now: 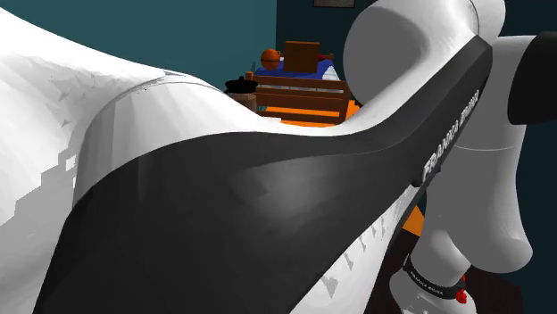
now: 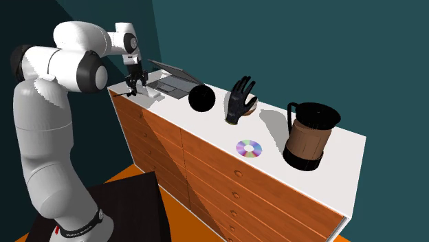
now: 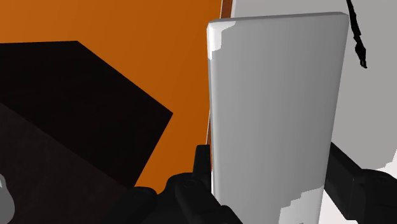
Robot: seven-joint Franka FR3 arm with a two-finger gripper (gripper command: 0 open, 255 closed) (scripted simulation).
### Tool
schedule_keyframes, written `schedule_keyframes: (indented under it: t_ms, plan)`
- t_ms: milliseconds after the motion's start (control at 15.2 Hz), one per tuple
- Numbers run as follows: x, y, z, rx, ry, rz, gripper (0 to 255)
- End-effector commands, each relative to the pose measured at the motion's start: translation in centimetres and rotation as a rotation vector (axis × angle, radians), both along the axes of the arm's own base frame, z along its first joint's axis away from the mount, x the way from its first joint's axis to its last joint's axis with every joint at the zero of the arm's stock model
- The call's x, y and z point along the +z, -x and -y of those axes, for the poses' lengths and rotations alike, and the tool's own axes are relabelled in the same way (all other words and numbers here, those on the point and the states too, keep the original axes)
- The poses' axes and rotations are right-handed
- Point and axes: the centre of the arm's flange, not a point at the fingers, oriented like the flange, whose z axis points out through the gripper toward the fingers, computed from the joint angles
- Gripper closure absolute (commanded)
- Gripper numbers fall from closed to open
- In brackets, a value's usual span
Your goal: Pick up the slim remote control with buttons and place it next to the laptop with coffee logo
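Note:
In the wrist view a slim, plain light-grey remote [image 3: 277,108] stands lengthwise between my black fingers [image 3: 200,167], which clasp its lower end; no buttons show on this face. My gripper [image 3: 273,197] is shut on it. In the second exterior view the gripper [image 2: 133,88] hangs just above the end corner of the white-topped wooden dresser [image 2: 206,127], close beside the open grey laptop [image 2: 170,79]. The laptop's logo is hidden from view. In the shoulder view my own arm [image 1: 268,205] blocks the work surface.
Along the dresser top past the laptop sit a black ball [image 2: 201,98], a black hand-shaped figure [image 2: 240,100], a disc [image 2: 249,148] and a brown coffee pot [image 2: 309,134]. Orange floor [image 3: 159,57] and my dark stand [image 2: 130,206] lie below the dresser's end.

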Motion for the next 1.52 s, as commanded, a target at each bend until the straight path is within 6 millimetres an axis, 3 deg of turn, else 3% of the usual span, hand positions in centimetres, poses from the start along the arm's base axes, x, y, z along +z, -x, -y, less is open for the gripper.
schedule_keyframes:
  t_ms: [0,858,1320,1386,1452]
  plan:
    - [-1.1,-0.1,0.0,0.0,-0.001,0.0,255]
    - [-7.8,-0.1,0.0,0.0,-0.001,0.0,255]
    - [-7.8,-0.1,0.0,0.0,-0.001,0.0,255]
    - [-7.8,-0.1,0.0,0.0,-0.001,0.0,0]
    - [-7.8,-0.1,0.0,0.0,-0.001,0.0,0]
